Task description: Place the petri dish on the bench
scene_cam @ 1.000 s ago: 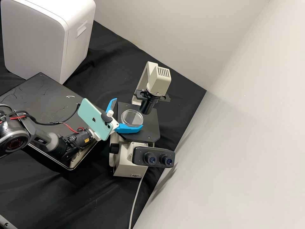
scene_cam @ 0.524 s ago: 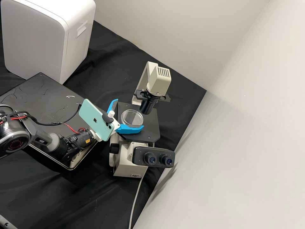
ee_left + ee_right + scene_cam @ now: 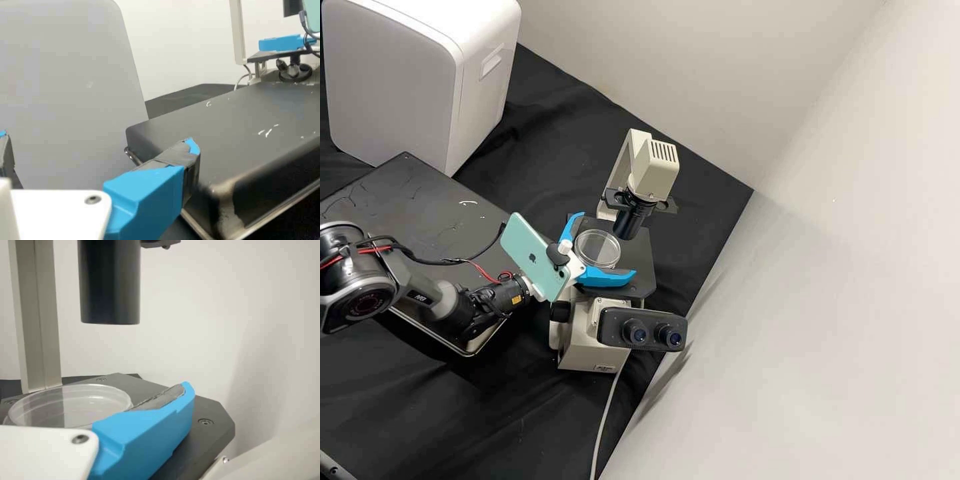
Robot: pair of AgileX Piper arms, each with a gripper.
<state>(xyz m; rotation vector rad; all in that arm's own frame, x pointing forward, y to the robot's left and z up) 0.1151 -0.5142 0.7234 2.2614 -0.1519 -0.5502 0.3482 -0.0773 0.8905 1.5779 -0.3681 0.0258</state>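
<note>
A clear, empty petri dish [image 3: 597,248] rests on the black stage [image 3: 639,263] of a beige microscope, under its dark condenser [image 3: 629,221]. My right gripper [image 3: 603,245] is open at the stage, one blue finger on each side of the dish. The right wrist view has the dish [image 3: 65,404] just inside one blue finger [image 3: 150,432], a small gap between them. My left gripper [image 3: 95,145] is open and holds nothing, low beside a black case [image 3: 240,140]. From there the right gripper's blue finger [image 3: 280,43] shows far off at the microscope.
A large white appliance [image 3: 413,73] stands at the back left. The flat black case [image 3: 407,200] lies in front of it, under the right arm. The microscope's eyepieces [image 3: 643,331] jut toward the front. A pale wall [image 3: 827,300] closes the right side.
The right gripper has advanced toward the microscope, so its open fingers now flank the petri dish. The dish has stayed in place on the stage.
</note>
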